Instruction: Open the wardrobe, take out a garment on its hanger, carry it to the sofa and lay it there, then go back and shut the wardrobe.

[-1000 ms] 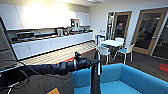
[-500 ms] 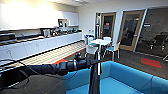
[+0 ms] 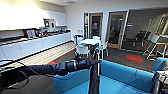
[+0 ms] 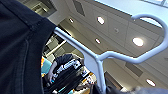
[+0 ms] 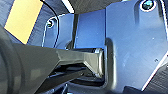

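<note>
One left arm [image 3: 50, 68] reaches in from the left across the near part of the head view, its gripper [image 3: 93, 61] held in front of the far left corner of the sofa [image 3: 120, 75]. One garment [image 3: 94, 80] hangs down from that gripper as a dark, narrow strip in front of the blue seat. In the left wrist view the one white hanger [image 4: 100, 58] shows close up, its curved hook against the ceiling and one shoulder running into the black fabric [image 4: 20, 47]. The left hand carries the hanger, but how its fingers stand cannot be told. A person with a control rig [image 4: 63, 72] shows beyond the hanger in that view.

The right wrist view shows the robot's own dark plate and bar; the right hand's state cannot be told.

Farther off stand one square white table [image 3: 90, 41] with three white chairs [image 3: 82, 49] around it, and a long white counter [image 3: 35, 45] runs along the left wall. Two wooden doors [image 3: 116, 28] stand in the far wall.
</note>
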`<state>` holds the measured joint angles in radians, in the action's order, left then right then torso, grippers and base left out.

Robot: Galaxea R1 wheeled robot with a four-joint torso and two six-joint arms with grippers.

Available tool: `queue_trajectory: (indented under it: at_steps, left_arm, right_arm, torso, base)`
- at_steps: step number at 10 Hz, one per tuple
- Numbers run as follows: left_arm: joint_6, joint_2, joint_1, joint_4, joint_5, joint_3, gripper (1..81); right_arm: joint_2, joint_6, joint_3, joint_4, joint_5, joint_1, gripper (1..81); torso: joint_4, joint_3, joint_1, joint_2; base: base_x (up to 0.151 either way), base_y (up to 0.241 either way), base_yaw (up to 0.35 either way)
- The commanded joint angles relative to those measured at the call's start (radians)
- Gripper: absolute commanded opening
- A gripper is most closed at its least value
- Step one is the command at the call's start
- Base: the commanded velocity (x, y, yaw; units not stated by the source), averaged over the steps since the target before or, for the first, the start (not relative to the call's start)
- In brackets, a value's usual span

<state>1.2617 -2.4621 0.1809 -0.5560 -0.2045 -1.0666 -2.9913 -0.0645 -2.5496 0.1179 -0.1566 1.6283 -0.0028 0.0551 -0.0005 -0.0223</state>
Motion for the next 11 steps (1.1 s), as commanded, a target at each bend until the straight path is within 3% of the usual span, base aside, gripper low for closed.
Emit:
queue_trajectory:
  at_steps: [1,8,11]
  left_arm:
    - [-0.01,0.006,-0.163,-0.018,-0.038,0.022,1.0]
    - [-0.01,0.014,-0.163,-0.027,-0.016,0.033,1.0]
    - [-0.012,0.02,-0.163,-0.028,-0.021,0.045,1.0]
  right_arm:
    - [-0.005,0.003,0.006,0.017,0.051,-0.034,81.1]
    - [-0.007,0.005,0.005,0.019,0.051,-0.032,81.1]
    - [-0.007,0.005,0.005,0.019,0.051,-0.034,81.1]
  torso:
    - [0.0,0.0,0.001,0.0]
    - [0.0,0.0,0.001,0.0]
    - [0.0,0.0,0.001,0.0]
  base:
    - [0.0,0.0,-0.335]
    - [0.0,0.0,-0.292]
    - [0.055,0.0,0.0]
